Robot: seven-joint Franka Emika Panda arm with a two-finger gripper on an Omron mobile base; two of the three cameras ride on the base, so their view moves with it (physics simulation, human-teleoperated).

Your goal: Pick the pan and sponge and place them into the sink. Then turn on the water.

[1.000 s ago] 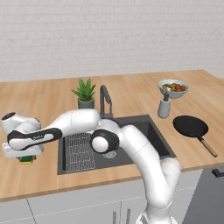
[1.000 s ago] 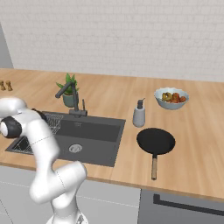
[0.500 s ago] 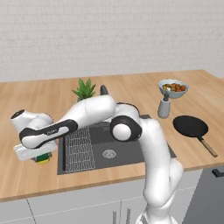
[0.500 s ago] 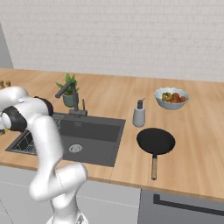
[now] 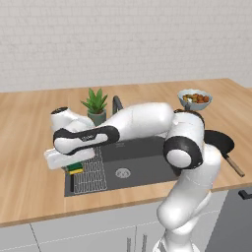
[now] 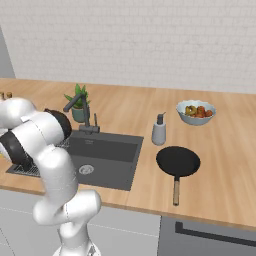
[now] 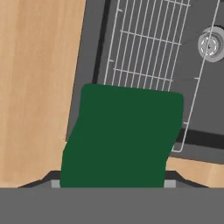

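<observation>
Sponge (image 5: pixel 75 170) at far left, pinched in pincer (image 7: pixel 109 186) over left rim of sink (image 5: pixel 142 162) w/ wire rack; fingertips showing on either side of its green face. Drain partly cut off in hand view. Pan (image 6: pixel 178 161) on worktop (image 6: pixel 225 165) right of sink, partly behind arm in left base view.

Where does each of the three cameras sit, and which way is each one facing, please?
Left base view: behind the arm on its left, looking forward and down at the sink; the arm sweeps left, holding the sponge.
Right base view: behind on the right, facing the sink and pan; the arm rises at lower left.
Hand view: on the hand, looking down on the sponge over the sink's wire rack.
Both base views share the sink, faucet, plant and pan.
</observation>
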